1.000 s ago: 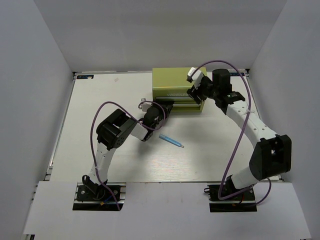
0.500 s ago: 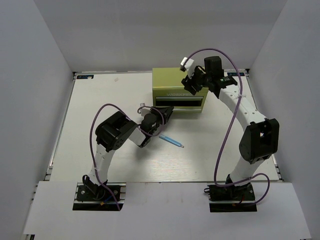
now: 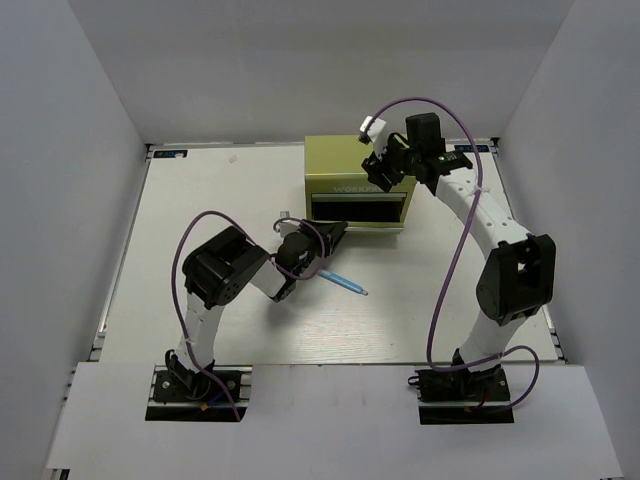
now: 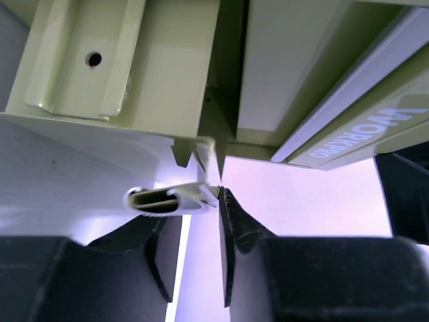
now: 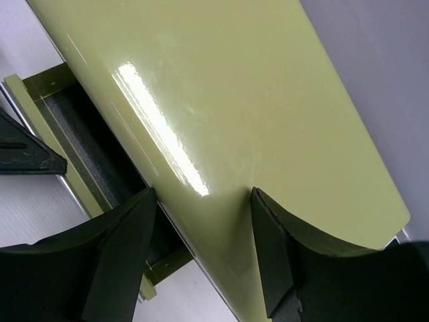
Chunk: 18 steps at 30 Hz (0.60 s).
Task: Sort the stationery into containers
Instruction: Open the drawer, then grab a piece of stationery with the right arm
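Olive drawer [image 3: 357, 212] farther out; left claw [image 3: 337, 233] seemingly on its lip

This is a robotics lab bench, built as an enclosed test cell rather than a lived-in room. A white table [image 3: 200, 200] is boxed in by plain, bare panels: a left wall [image 3: 70, 220], a back wall [image 3: 320, 70] and a right wall [image 3: 585, 220]. Two white-and-black robot arms, the left arm [image 3: 215, 275] and the right arm [image 3: 490, 225], stand on metal base plates [image 3: 197, 383] bolted at the near edge of the table. Each arm trails a looping purple cable [image 3: 425, 99]. The props on the table are an olive-green WORKPRO tool chest [image 3: 340, 160] and a thin blue pen [image 3: 343, 282], and the light is flat and even.
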Motion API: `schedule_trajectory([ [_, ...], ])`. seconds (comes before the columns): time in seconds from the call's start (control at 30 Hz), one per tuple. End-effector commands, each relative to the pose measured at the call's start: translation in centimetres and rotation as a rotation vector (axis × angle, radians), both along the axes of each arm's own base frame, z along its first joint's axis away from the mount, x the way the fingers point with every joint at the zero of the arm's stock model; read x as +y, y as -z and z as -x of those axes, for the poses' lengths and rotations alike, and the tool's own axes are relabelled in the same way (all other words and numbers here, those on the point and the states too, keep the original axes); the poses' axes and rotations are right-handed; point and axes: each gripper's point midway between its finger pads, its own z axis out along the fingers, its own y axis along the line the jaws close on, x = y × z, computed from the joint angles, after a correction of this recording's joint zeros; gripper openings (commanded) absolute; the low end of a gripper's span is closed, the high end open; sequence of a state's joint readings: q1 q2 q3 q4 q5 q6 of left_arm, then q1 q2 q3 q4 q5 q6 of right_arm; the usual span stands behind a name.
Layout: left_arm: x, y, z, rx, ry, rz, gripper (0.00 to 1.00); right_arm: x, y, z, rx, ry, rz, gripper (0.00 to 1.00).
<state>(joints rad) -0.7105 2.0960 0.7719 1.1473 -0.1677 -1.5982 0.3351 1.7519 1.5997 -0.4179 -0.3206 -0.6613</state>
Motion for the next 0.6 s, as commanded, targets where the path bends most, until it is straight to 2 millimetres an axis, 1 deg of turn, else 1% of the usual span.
schedule_trajectory([
  [0.0, 0.5, -1.2, 0.5, -0.009, 0.019, -0.041, 0.39, -2.1, -0.6, -1.7, -0.073, 0.073, 0.035, 0.63],
  [0.03, 0.5, -1.3, 0.5, -0.003, 0.02, -0.046, 0.57, -1.6, -0.5, -1.2, -0.071, 0.045, 0.028, 0.64],
  [0.07, 0.5, -0.9, 0.7, 0.011, 0.029, -0.055, 0.64, -1.7, -1.2, -0.5, -0.079, 0.039, 0.019, 0.64],
  [0.1, 0.5, -1.7, 0.7, 0.006, 0.029, -0.052, 0.76, -1.7, -1.5, -0.2, -0.082, 0.029, 0.011, 0.64],
  [0.13, 0.5, -1.7, 0.7, 0.006, 0.029, -0.052, 0.81, -1.5, -2.1, 0.3, -0.09, 0.015, 0.005, 0.64],
  [0.17, 0.7, -1.8, 1.0, 0.011, 0.029, -0.056, 0.87, -1.3, -1.6, 0.9, -0.073, -0.007, -0.006, 0.64],
  [0.2, 0.7, -1.8, 1.0, 0.015, 0.029, -0.059, 0.91, -1.3, -2.3, 1.4, -0.086, -0.015, -0.011, 0.64],
  [0.23, 0.9, -2.5, 1.2, 0.006, 0.029, -0.052, 0.98, -1.4, -3.0, 1.9, -0.104, -0.023, -0.015, 0.64],
  [0.27, 1.0, -2.3, 1.6, 0.017, 0.038, -0.059, 1.0, -1.1, -2.2, 2.7, -0.084, -0.051, -0.023, 0.64],
  [0.3, 1.1, -2.6, 1.7, 0.011, 0.04, -0.067, 1.0, -1.2, -2.4, 3.1, -0.089, -0.059, -0.024, 0.64],
  [0.33, 1.0, -2.4, 2.2, 0.024, 0.061, -0.074, 1.0, -1.3, -3.4, 4.3, -0.109, -0.07, -0.033, 0.64],
  [0.37, 1.0, -3.4, 2.4, -0.006, 0.075, -0.087, 1.0, -0.9, -2.8, 5.3, -0.095, -0.125, -0.041, 0.64],
  [0.4, 1.0, -3.5, 2.8, -0.008, 0.089, -0.1, 1.0, -0.8, -1.9, 6.3, -0.075, -0.153, -0.038, 0.63],
  [0.43, 0.8, -3.2, 3.4, 0.004, 0.123, -0.124, 1.0, -0.6, -2.8, 8.2, -0.076, -0.201, -0.057, 0.63],
  [0.47, 1.1, -3.1, 3.5, -0.008, 0.139, -0.167, 1.0, -0.1, -2.2, 9.4, -0.08, -0.278, -0.053, 0.6],
  [0.5, 0.7, -4.2, 4.0, -0.029, 0.18, -0.176, 1.0, 0.0, -2.5, 11.2, -0.085, -0.327, -0.07, 0.6],
  [0.53, 0.8, -3.3, 4.5, -0.015, 0.213, -0.247, 1.0, 0.0, -1.8, 12.3, -0.08, -0.373, -0.053, 0.58],
  [0.57, 0.9, -3.1, 5.1, -0.005, 0.237, -0.277, 1.0, 0.1, -1.9, 13.2, -0.086, -0.4, -0.062, 0.56],
])
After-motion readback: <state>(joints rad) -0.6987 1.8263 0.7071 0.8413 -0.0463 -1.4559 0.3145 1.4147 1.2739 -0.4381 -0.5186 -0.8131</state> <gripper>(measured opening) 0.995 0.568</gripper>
